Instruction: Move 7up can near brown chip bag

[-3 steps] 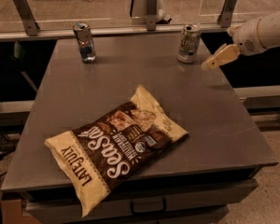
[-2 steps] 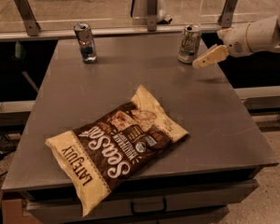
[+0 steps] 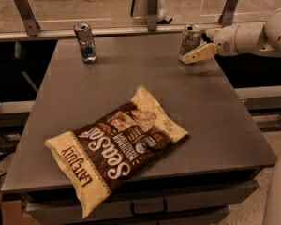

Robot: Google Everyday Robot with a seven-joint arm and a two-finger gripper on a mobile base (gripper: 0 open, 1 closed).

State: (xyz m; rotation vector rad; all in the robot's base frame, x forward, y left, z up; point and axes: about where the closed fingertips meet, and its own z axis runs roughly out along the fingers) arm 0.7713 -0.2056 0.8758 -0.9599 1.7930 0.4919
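The 7up can (image 3: pixel 190 41), pale silver with green markings, stands upright near the table's far right corner. The brown chip bag (image 3: pixel 119 146), dark brown with cream-yellow ends and white "Sea Salt" script, lies flat at the front middle of the table. My gripper (image 3: pixel 199 45) reaches in from the right on a white arm and is open at the can. One cream finger (image 3: pixel 197 54) lies along the can's front right side, with its tip at the can's base. The other finger is mostly hidden behind the can. The can stays on the table.
A slimmer blue-and-silver can (image 3: pixel 85 42) stands at the far left of the grey table (image 3: pixel 215 121). A rail with metal posts (image 3: pixel 152 6) runs behind the table's far edge. The table drops off close to the right of the 7up can.
My gripper has moved left toward the 7up can, from a gap to its right to being right against it. The can, the bag and the blue can have not moved.
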